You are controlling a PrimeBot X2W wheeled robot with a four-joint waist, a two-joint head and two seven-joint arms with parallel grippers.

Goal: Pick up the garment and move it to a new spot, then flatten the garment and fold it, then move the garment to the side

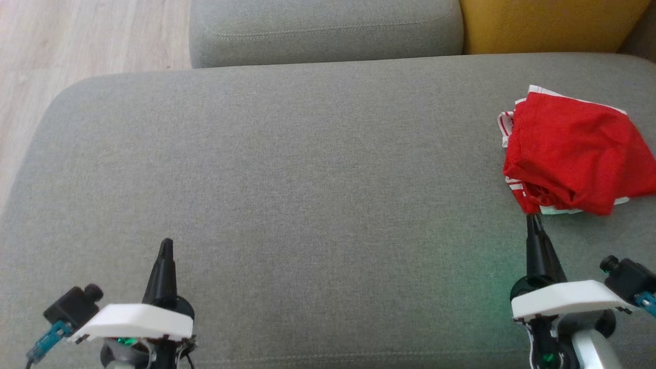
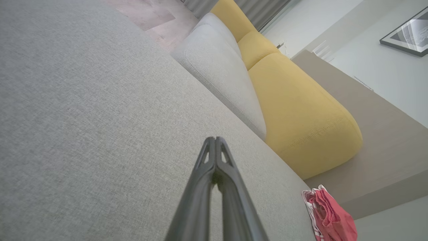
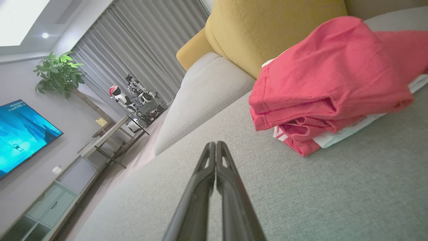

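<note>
Looking down, I see the big grey sofa seat [image 1: 287, 169] spread out in front of me. At its far edge stand a grey back cushion [image 1: 328, 31] and, to the right of it, a yellow cushion [image 1: 553, 23]. On the far right part of the seat lies the red garment [image 1: 574, 154] with white trim. It is folded into a small thick pile, layer on layer, a bit lumpy.

My right gripper [image 1: 534, 219] is at the near right. Its tip is just beside the near edge of the pile, and I think it does not touch. Its two fingers are pressed together and hold nothing. My left gripper [image 1: 166, 243] is at the near left, well apart from the garment, pressed together too and empty.

I think the folding is done and the garment is already at the side, so little or nothing is left.
</note>
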